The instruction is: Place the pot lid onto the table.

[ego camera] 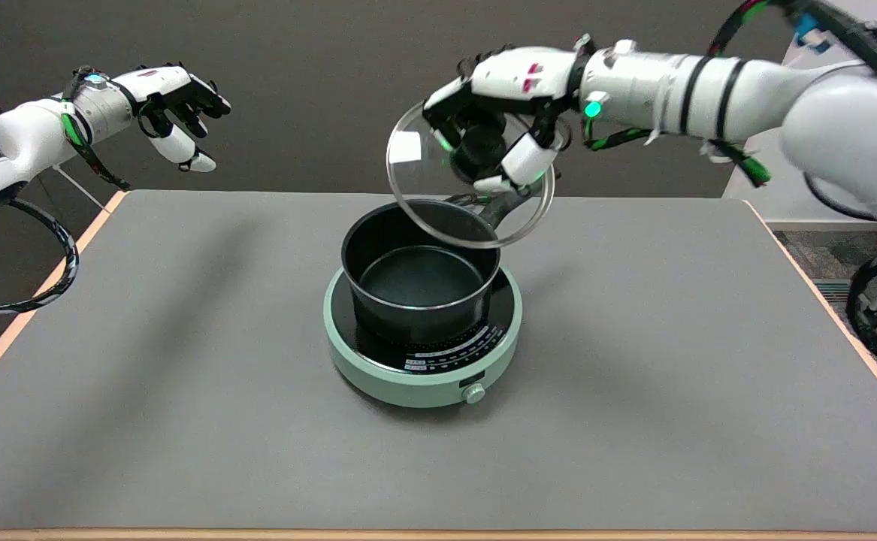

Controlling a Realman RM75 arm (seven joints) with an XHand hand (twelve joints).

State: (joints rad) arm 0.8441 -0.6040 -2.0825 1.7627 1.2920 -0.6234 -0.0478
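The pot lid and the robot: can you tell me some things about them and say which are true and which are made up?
1. The right hand holds the glass pot lid up in the air. True.
2. The lid lies flat on the table. False: it hangs tilted above the pot, touching no surface.
3. The black pot sits on a pale green cooker. True.
4. The pot is full of soup. False: it looks empty, with its dark bottom showing.
5. The cooker has a small knob at its front. True.
6. The left hand is helping to carry the lid. False: it hangs in the air far to the side, holding nothing.
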